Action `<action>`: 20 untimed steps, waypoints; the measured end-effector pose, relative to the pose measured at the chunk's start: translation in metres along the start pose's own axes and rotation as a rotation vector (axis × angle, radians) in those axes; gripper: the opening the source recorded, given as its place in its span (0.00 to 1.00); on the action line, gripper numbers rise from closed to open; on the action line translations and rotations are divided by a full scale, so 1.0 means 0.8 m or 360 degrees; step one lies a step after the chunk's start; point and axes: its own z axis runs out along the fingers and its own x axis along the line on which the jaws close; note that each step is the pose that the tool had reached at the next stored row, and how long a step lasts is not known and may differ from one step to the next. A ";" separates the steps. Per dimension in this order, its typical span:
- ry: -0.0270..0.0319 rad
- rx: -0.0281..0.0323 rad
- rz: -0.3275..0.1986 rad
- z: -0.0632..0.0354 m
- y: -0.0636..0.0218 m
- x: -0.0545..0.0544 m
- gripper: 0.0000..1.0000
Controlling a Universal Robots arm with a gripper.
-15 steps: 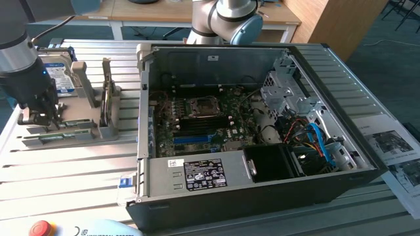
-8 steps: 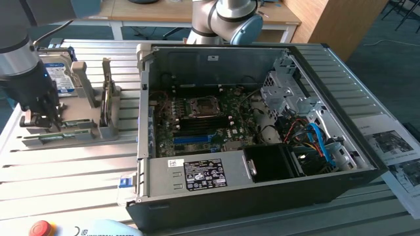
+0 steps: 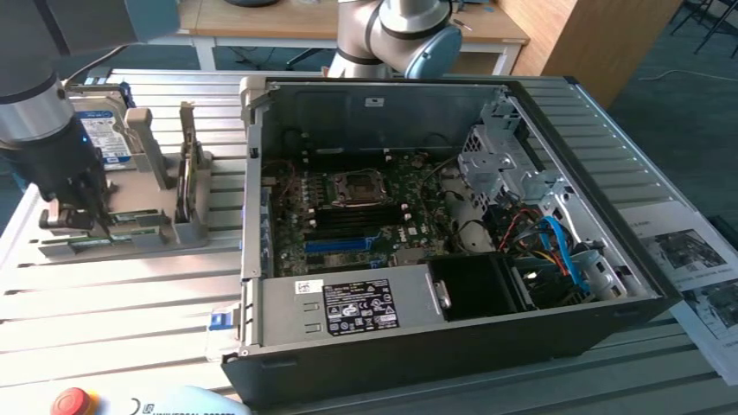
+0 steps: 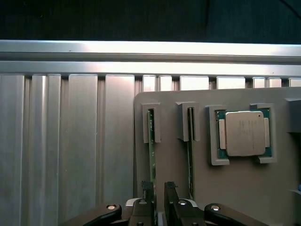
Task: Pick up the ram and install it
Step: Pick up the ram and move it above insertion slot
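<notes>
Pick-up step, by my reading: gripper [image 4: 159, 187] down over the holder [image 4: 244, 188], jaws apart. The ram [image 4: 151, 146] stands on edge in its slot directly beneath, seemingly unclamped. Grip needs ram centred between fingers [image 4: 148, 190], then square closure.

Pendant casing [image 3: 190, 405]: "UNIVERSAL ROBOTS" in dark capitals, partly cut off by the picture's lower edge.
Power-supply label [image 3: 361, 307]: white certification marks on black, wording too small to read.
Hard drive label [image 3: 107, 138]: print illegible.
CPU lid [image 4: 244, 133]: faint engraving, unreadable.
</notes>
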 end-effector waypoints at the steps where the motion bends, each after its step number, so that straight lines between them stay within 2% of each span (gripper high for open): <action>1: 0.00001 -0.00002 0.0000 0.001 0.000 0.000 0.24; 7: -0.00002 0.00001 0.0000 0.001 0.000 0.000 0.24; 13: -0.00001 -0.00004 0.0000 0.001 -0.007 0.000 0.24; 20: 0.00001 -0.00006 0.0000 0.003 -0.007 0.001 0.24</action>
